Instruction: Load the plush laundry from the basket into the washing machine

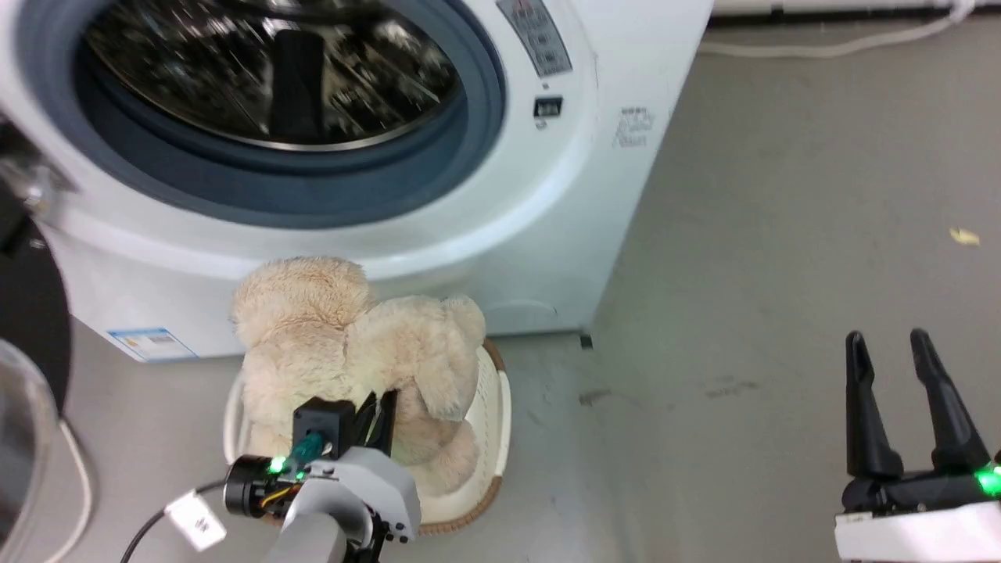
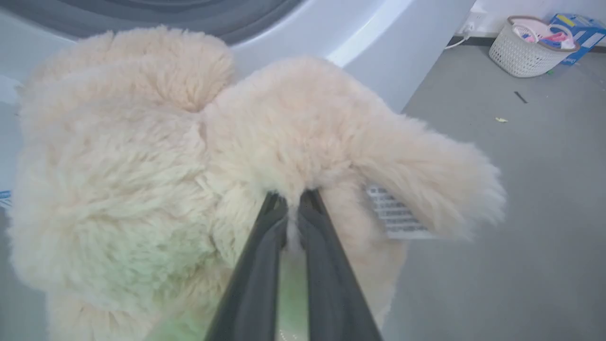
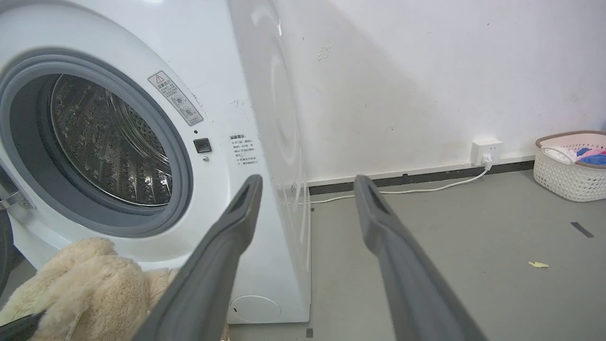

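Note:
The beige shaggy plush laundry (image 1: 352,344) stands up out of the cream basket (image 1: 496,407) on the floor, right in front of the washing machine (image 1: 485,203). The machine's port is open, showing the grey seal and the steel drum (image 1: 274,70). My left gripper (image 1: 383,407) is shut on a fold of the plush laundry (image 2: 199,156); in the left wrist view its fingers (image 2: 265,246) pinch the fur beside the white tag (image 2: 395,215). My right gripper (image 1: 899,352) stands open at the lower right over bare floor, with nothing between its fingers (image 3: 222,251). The plush laundry (image 3: 85,289) and the drum (image 3: 109,142) lie to its left.
The washer's black-framed door (image 1: 27,344) hangs open at the far left. A white cable (image 1: 829,43) runs along the wall behind the machine. A second white basket (image 3: 570,166) with clothes stands by the far wall. A scrap (image 1: 963,235) lies on the grey floor.

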